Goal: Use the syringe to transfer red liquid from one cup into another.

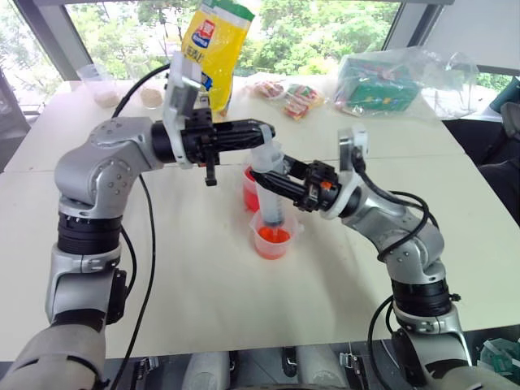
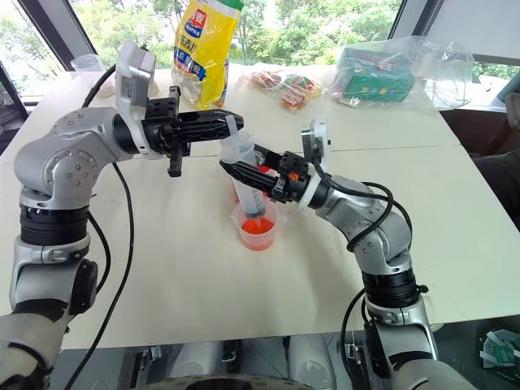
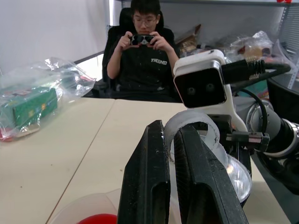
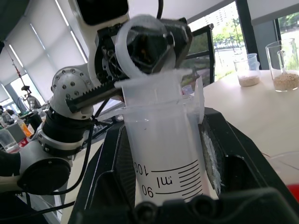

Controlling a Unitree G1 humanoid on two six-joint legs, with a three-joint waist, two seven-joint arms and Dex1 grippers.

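Clear syringe (image 2: pixel 250 183) upright over mid-tabletop (image 2: pixel 455 211), well in from every edge, tip down inside shorter cup (image 2: pixel 258 231) holding red liquid (image 2: pixel 258 236) low down. Clamped round barrel by right gripper (image 2: pixel 236 172). Plunger top pinched by closed left gripper (image 2: pixel 227 122). Just behind, toward the far edge, taller all-red cup (image 1: pixel 250 188).

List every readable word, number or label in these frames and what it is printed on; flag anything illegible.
"100", "90" and "ml": graduation marks on the syringe barrel, seen in the right wrist view.
"TREND", as far as it reads: white print on the black shirt of the person seated behind the table.
Yellow bag: a red and blue logo, too small to read.
Green box in the clear plastic bag: print too blurred to read.
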